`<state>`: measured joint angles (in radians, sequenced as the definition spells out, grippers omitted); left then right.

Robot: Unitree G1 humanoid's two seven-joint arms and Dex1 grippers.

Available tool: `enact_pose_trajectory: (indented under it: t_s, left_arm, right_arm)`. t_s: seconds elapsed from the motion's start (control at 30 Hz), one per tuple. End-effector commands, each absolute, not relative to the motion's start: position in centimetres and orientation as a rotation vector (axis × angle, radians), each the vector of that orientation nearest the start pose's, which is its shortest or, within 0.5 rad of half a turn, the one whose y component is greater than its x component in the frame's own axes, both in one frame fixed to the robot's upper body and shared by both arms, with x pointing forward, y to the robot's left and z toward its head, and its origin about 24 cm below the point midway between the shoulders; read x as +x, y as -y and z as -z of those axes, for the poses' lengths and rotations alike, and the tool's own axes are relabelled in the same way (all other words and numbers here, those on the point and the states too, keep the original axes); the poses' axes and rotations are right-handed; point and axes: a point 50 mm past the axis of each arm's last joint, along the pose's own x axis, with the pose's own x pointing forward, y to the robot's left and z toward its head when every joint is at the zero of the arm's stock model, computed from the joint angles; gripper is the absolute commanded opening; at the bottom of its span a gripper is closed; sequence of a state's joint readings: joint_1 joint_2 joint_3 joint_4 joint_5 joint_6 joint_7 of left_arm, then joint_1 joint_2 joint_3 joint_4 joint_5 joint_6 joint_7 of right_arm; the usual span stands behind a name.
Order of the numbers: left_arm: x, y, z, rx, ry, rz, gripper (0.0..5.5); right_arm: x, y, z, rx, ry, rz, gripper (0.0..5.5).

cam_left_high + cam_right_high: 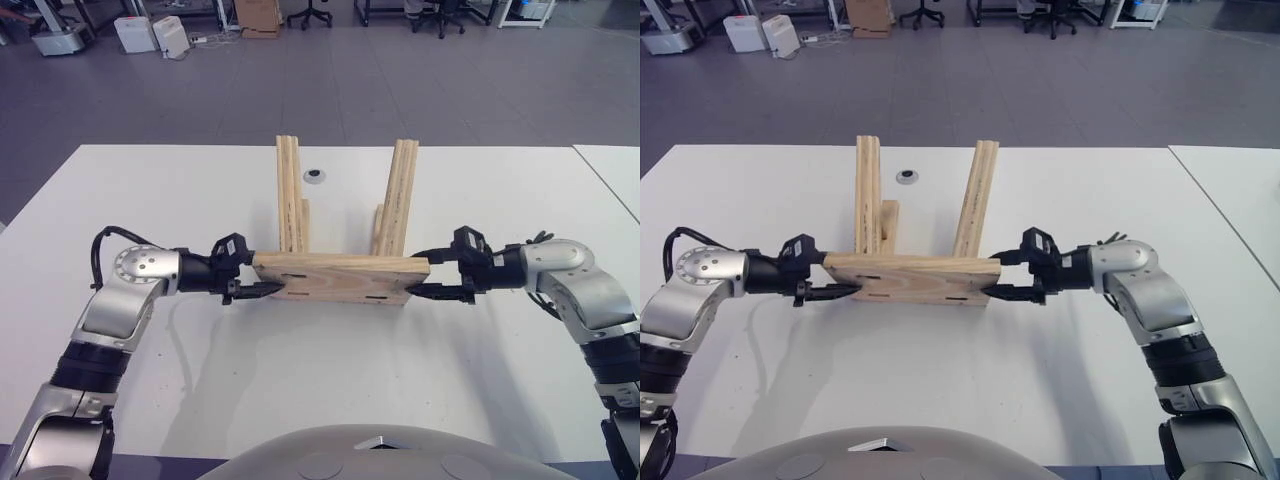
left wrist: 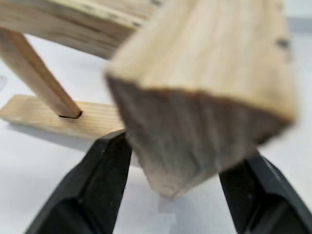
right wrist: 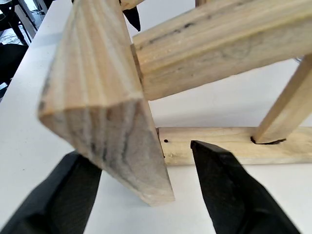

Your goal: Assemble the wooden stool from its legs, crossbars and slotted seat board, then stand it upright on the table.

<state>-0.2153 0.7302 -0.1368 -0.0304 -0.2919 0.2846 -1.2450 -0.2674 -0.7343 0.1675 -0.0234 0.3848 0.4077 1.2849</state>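
Note:
The assembled wooden stool lies on its side on the white table (image 1: 150, 200). Its slotted seat board (image 1: 340, 278) stands on edge facing me, and the legs (image 1: 290, 190) point away, joined by crossbars (image 3: 219, 144). My left gripper (image 1: 252, 276) is at the board's left end, with both black fingers (image 2: 97, 185) pressed against the board's faces, shut on it. At the board's right end is my right gripper (image 1: 438, 274). Its fingers (image 3: 229, 190) straddle the board's end (image 3: 122, 141); one is close against it, and a gap shows beside the other.
A small round black fitting (image 1: 316, 176) is set in the table behind the stool. A second white table (image 1: 615, 170) adjoins at the right. Bare tabletop lies in front of the stool and to both sides.

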Motion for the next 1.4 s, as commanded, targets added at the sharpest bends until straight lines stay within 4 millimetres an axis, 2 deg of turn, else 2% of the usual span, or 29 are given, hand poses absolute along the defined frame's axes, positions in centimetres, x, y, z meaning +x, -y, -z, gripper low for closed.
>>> enact_pose_trajectory:
  t_s: [0.03,0.1,0.2,0.27,0.3,0.37,0.4,0.43,0.5,0.53,0.6,0.67,0.7,0.73,0.77,0.8,0.87,0.97,1.07,1.1,1.13,1.2,1.3,1.37,1.4]
  left_arm:
    - [25.2,-20.6,-9.0,0.398,-0.415,1.341,1.91]
    - [25.3,-20.9,-8.7,0.434,-0.421,1.352,1.64]
    - [25.6,-20.2,-9.1,0.460,-0.362,1.378,1.55]
    - [26.0,-19.3,-10.4,0.442,-0.287,1.399,1.54]
    - [26.2,-18.7,-11.8,0.401,-0.236,1.410,1.54]
    - [26.9,-17.8,-16.1,0.248,-0.130,1.439,1.54]
    - [27.3,-17.5,-19.0,0.152,-0.089,1.454,1.54]
    - [28.0,-17.6,-22.6,-0.012,-0.067,1.464,1.54]
    - [28.1,-17.9,-28.2,-0.206,-0.127,1.540,1.54]
    - [27.6,-18.1,-30.2,-0.265,-0.194,1.581,1.54]
    - [26.1,-18.4,-33.3,-0.373,-0.403,1.691,1.54]
    - [24.1,-19.0,-35.5,-0.476,-0.579,1.801,1.45]
    - [23.2,-19.2,-36.0,-0.524,-0.655,1.844,1.41]
    - [22.7,-19.1,-36.1,-0.575,-0.707,1.878,1.34]
    - [22.5,-19.1,-35.4,-0.656,-0.769,1.900,1.31]
    - [22.1,-19.5,-33.8,-0.731,-0.847,1.893,1.31]
    - [21.3,-20.5,-30.4,-0.876,-0.999,1.823,1.31]
    - [21.0,-22.1,-26.5,-1.079,-1.126,1.668,1.31]
    - [22.4,-21.7,-22.3,-0.996,-1.209,1.440,1.31]
    - [22.7,-21.8,-20.2,-0.957,-1.220,1.328,1.68]
    - [22.7,-22.0,-18.5,-0.930,-1.211,1.242,1.80]
    - [22.5,-22.1,-16.2,-0.871,-1.176,1.121,2.18]
    - [22.1,-22.4,-15.2,-0.817,-1.104,1.031,2.82]
    - [22.5,-23.4,-16.2,-0.826,-0.982,0.998,3.22]
    - [22.7,-24.6,-17.8,-0.850,-0.870,1.005,3.45]
  right_arm:
    - [25.6,19.3,-9.4,-0.254,-0.464,-1.387,2.63]
    - [25.5,19.2,-9.3,-0.248,-0.460,-1.389,2.18]
    - [25.9,18.5,-9.6,-0.210,-0.411,-1.388,1.67]
    - [26.1,18.0,-10.9,-0.146,-0.358,-1.409,1.63]
    - [26.4,17.8,-12.2,-0.103,-0.322,-1.421,1.63]
    - [26.9,17.7,-15.9,-0.006,-0.263,-1.470,1.64]
    - [27.1,17.9,-18.3,0.050,-0.255,-1.515,1.64]
    - [27.1,18.4,-21.2,0.125,-0.284,-1.579,1.64]
    - [26.8,19.4,-26.8,0.326,-0.395,-1.687,1.64]
    - [26.7,19.9,-29.3,0.426,-0.451,-1.716,1.64]
    - [26.6,19.8,-33.3,0.553,-0.541,-1.766,1.63]
    - [26.6,19.4,-34.9,0.635,-0.631,-1.799,1.57]
    - [26.3,19.2,-35.1,0.680,-0.685,-1.827,1.55]
    - [25.9,19.2,-35.0,0.725,-0.728,-1.851,1.47]
    - [25.5,19.1,-33.5,0.782,-0.820,-1.870,1.38]
    - [24.9,19.1,-31.2,0.821,-0.934,-1.865,1.32]
    - [24.2,19.1,-28.0,0.924,-1.071,-1.843,1.32]
    - [23.3,20.1,-25.4,1.131,-1.140,-1.766,1.32]
    - [23.2,20.7,-21.1,1.147,-1.180,-1.556,1.32]
    - [23.2,20.8,-19.2,1.127,-1.165,-1.471,1.70]
    - [23.2,21.0,-17.5,1.111,-1.145,-1.385,1.84]
    - [22.8,21.6,-14.8,1.077,-1.093,-1.222,2.25]
    - [21.8,22.2,-13.7,1.051,-0.966,-1.130,2.93]
    - [21.4,22.9,-14.1,1.063,-0.810,-1.099,3.37]
    - [21.5,23.5,-14.8,1.069,-0.694,-1.084,3.62]
